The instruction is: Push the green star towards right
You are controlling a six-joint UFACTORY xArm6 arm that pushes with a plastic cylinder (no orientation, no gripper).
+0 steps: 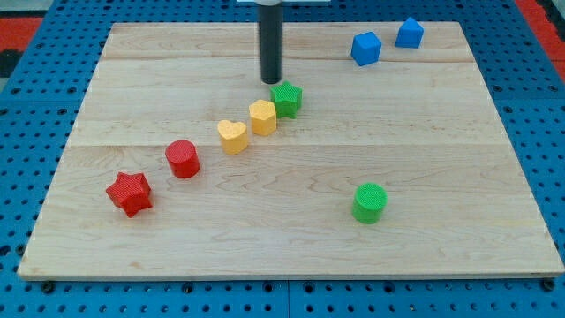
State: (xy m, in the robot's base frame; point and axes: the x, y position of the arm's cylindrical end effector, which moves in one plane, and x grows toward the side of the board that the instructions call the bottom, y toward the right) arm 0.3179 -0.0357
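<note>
Wood board (424,159), pale planks with visible grain and seams, lies on a blue perforated pegboard base (538,106). Blocks look like matte ribbed plastic, small and chunky.

Green star-shaped block (286,98) sits a little above board centre, toward the top edge. Its left side touches or nearly touches a yellow hexagon-like block (262,117); can't tell which. Yellow heart-shaped block (232,136) is just beside that one, lower left. Red cylinder block (183,158) is further down the same diagonal, and a red star-shaped block (130,193) is nearest the bottom-left corner. The five form a slanted row from lower left to upper middle.

Green cylinder block (369,201) stands alone, right of centre, toward the bottom edge, well apart from the row. Blue cube block (365,48) and a second blue block (409,33), peaked on top, exact shape unclear, sit near each other by the top-right corner.

Dark smooth cylindrical rod comes down from the top edge; my tip (270,81) is just above and left of the green star, very close, contact can't be confirmed. No pincer on this arm, so no open or closed state to give. No containers on the board; nothing holds anything.
</note>
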